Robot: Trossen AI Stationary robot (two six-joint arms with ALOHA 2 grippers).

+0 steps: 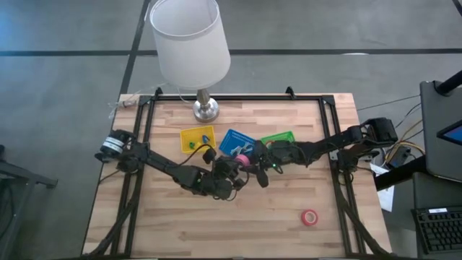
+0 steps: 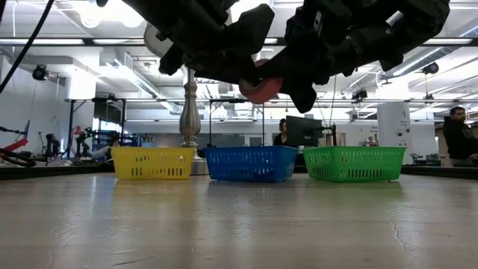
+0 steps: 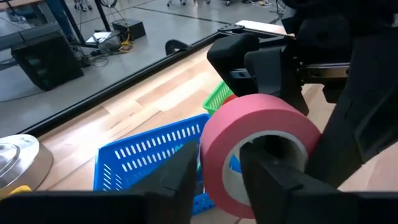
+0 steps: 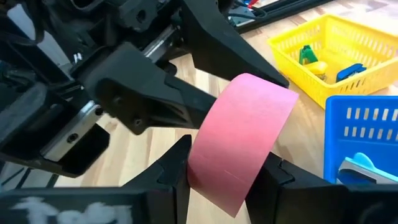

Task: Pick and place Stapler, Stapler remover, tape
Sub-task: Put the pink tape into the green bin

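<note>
A pink-red tape roll (image 1: 243, 157) with a pale centre is held in the air between both grippers, just on the near side of the blue tray (image 1: 232, 136). My left gripper (image 3: 217, 165) comes from the table's left, my right gripper (image 4: 225, 171) from the right, and both are shut on this roll. In the low view the roll (image 2: 261, 86) hangs well above the tabletop. A second red tape roll (image 1: 310, 217) lies flat on the table toward the near right. No stapler can be made out for certain. My left gripper holds the roll's ring wall (image 3: 214, 140), with one finger (image 3: 267, 165) inside the pale core and the other finger (image 3: 177, 177) outside. It comes roughly level from the table's left. The roll is lifted clear. My right gripper pinches the roll across its width, one finger (image 4: 174, 168) on each flat side beside the outer band (image 4: 230, 155). It comes from the table's right, opposite the left gripper. The roll stands on edge between the fingers, clear of the table.
The yellow tray (image 1: 197, 137), blue tray and green tray (image 1: 287, 135) stand in a row behind the grippers. The yellow tray (image 4: 339, 50) holds small green, yellow and blue things; the blue tray (image 4: 364, 124) holds a light blue thing. A lamp (image 1: 204, 108) stands at the far edge.
</note>
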